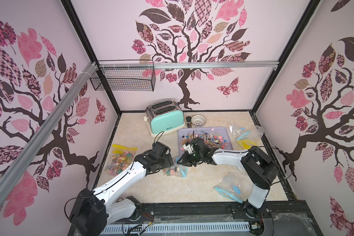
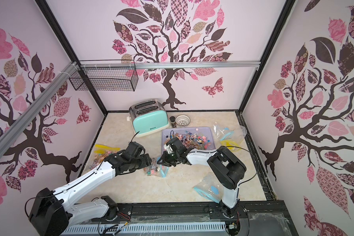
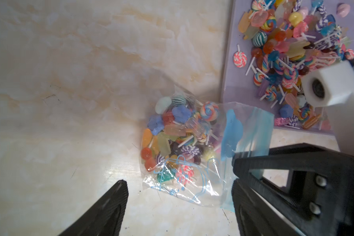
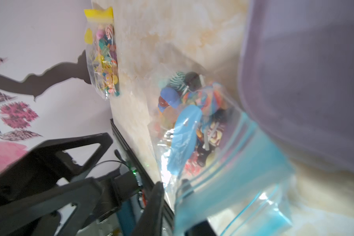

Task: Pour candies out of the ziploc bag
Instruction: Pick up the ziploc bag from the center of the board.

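**A:** Marble-look worktop (image 1: 192, 190), pink tree walls all round. Where is the blue-zip ziploc bag (image 3: 202, 179)?

**B:** It rests on the worktop, zip end raised, between the two arms, just beside the purple tray (image 1: 227, 132). Its candies (image 3: 172, 130) are bunched toward the closed end.

**A:** And the claws?

**B:** The left claw (image 3: 178, 183) hangs over the bag with its jaws wide apart, holding nothing. The right claw (image 3: 239, 163) is pinched together on the blue zip strip, as far as the left wrist view shows.

**A:** How will it handle?

**B:** Light, I'd judge, but limp and slick. It is thin film that crumples, and the hard little lollipops inside will slide as it tilts. The zip strip is the stiffest hold. To empty it I'd also take a sealed bottom corner and raise it above the mouth, over the tray. I cannot tell whether the zip is open.
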`<state>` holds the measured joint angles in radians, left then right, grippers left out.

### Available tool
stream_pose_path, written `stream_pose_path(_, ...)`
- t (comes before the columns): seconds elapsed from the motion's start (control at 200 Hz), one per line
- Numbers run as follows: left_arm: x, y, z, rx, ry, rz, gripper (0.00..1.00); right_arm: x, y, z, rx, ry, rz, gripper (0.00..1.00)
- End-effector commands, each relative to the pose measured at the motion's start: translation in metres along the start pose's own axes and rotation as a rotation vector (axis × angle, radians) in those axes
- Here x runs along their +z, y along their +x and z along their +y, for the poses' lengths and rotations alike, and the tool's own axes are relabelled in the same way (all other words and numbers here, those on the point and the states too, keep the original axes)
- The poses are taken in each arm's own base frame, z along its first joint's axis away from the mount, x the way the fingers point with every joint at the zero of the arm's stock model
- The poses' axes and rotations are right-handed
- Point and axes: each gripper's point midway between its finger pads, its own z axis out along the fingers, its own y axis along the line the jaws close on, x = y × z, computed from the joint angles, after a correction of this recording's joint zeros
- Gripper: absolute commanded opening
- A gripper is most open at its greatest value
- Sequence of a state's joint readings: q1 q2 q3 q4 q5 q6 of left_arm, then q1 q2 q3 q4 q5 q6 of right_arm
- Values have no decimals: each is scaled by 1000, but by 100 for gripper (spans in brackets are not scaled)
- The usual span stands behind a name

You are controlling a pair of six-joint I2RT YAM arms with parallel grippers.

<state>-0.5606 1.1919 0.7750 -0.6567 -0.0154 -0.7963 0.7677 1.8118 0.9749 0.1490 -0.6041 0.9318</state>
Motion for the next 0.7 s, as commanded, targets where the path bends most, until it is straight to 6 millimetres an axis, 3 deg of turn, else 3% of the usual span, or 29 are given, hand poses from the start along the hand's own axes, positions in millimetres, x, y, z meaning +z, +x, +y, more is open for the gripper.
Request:
stream_pose_path(0.0, 16, 8, -3, 1, 100, 91, 85, -3, 4, 3, -5, -7, 0, 0)
stream_pose_path(0.485, 53, 24, -19, -49, 321, 232, 87, -4, 4, 2, -12, 3, -4, 0)
stream_pose_path(0.575, 51, 23, -23, -46, 345, 226, 84, -4, 4, 2, -13, 2, -5, 0)
stream_pose_path(0.695, 44, 20, -28, -36, 373, 210, 70, -4, 3, 2, -15, 2, -6, 0)
